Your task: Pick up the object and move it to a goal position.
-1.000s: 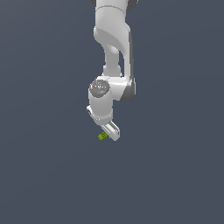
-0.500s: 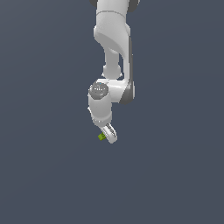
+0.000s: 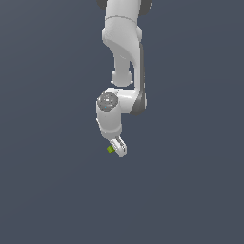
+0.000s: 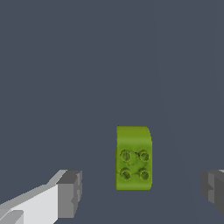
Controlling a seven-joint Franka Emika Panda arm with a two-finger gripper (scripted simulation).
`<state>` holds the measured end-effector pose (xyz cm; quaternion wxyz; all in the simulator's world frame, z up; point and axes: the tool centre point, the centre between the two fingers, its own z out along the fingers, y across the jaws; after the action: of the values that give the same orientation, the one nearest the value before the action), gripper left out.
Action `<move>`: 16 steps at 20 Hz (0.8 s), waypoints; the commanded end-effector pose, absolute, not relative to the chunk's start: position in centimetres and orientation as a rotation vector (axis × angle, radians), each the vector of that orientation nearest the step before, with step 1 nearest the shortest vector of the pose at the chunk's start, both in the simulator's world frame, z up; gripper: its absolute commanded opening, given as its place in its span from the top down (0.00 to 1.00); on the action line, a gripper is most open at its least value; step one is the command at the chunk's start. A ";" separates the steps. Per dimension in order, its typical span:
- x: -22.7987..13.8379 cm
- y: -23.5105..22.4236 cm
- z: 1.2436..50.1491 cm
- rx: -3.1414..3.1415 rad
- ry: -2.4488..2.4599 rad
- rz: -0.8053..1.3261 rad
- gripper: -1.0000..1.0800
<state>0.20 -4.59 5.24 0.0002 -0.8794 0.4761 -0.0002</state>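
Plain dark grey surface, no goal marker visible. Gripper (image 4: 140,190) spread wide, empty. Lime-green block (image 4: 134,158), 4 studs, between fingertips, touching neither. Risk: off-centre closing, nudging block aside, missing grasp.

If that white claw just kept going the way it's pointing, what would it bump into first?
Most likely the small green block. In the wrist view it sits between the open gripper's two fingers, apart from both, so they would probably pass either side of it and reach the grey surface. Depth is hard to judge.
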 end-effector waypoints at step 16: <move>0.2 -4.6 1.2 -2.760 1.501 0.000 1.00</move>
<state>0.18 -4.58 1.25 0.0001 -0.8785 0.4778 0.0002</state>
